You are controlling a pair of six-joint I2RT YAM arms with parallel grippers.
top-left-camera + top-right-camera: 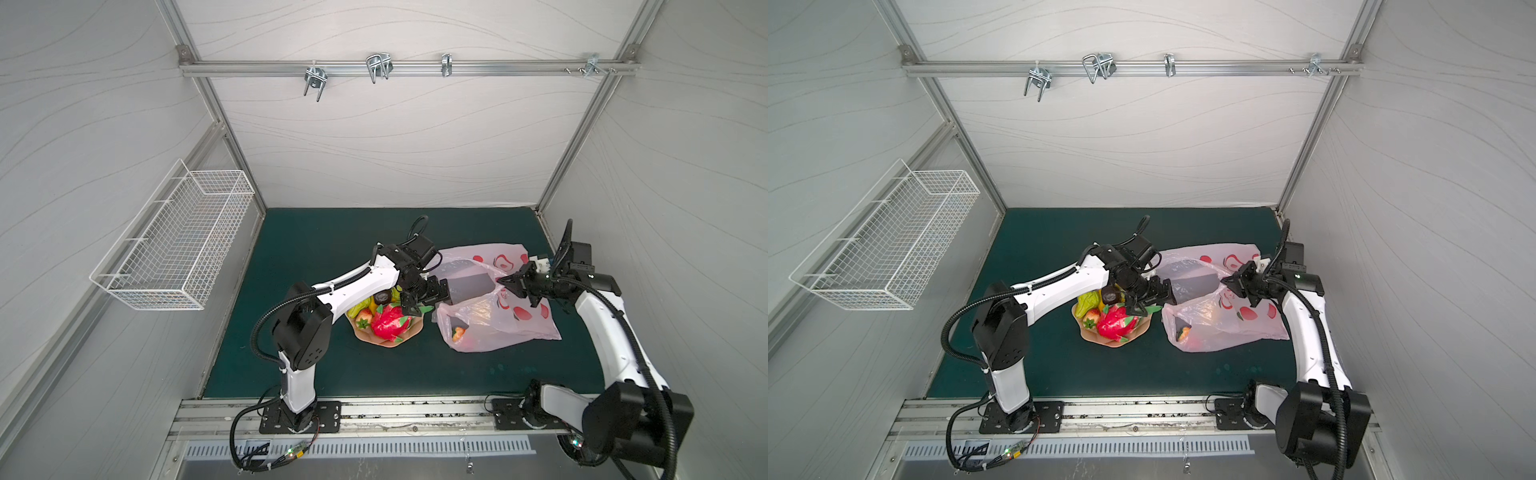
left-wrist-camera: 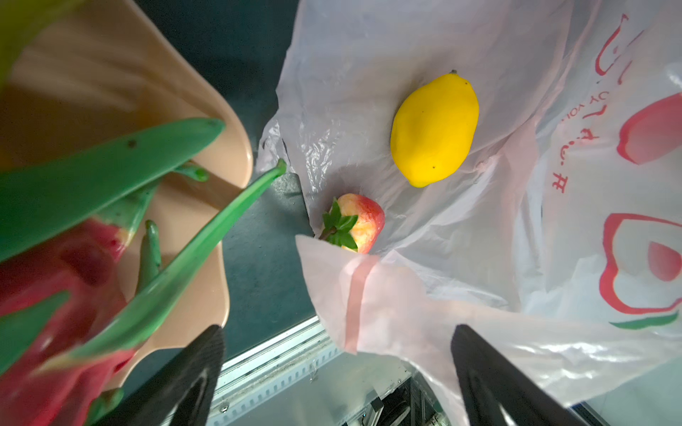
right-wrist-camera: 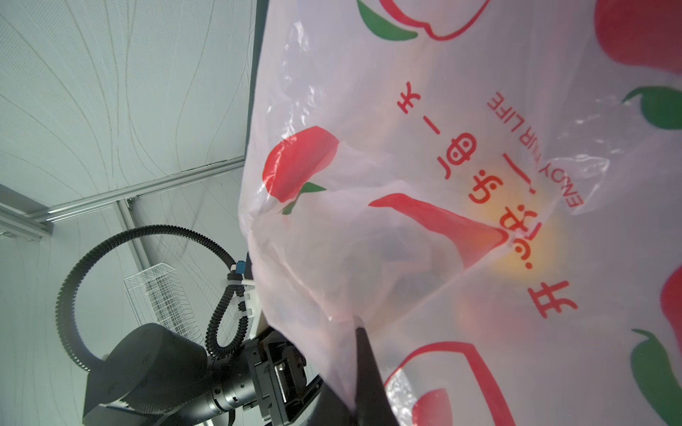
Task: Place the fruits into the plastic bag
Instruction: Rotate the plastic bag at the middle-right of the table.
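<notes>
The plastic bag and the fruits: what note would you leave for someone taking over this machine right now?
Left gripper: open, empty, above the gap between the plate and the plastic bag.
Right gripper: shut on the bag's upper layer, lifting its mouth open.
Done: the lemon and one strawberry lie inside the bag.
Left: the dragon fruit, second strawberry, avocado and greenish fruits are on the plate.
</notes>
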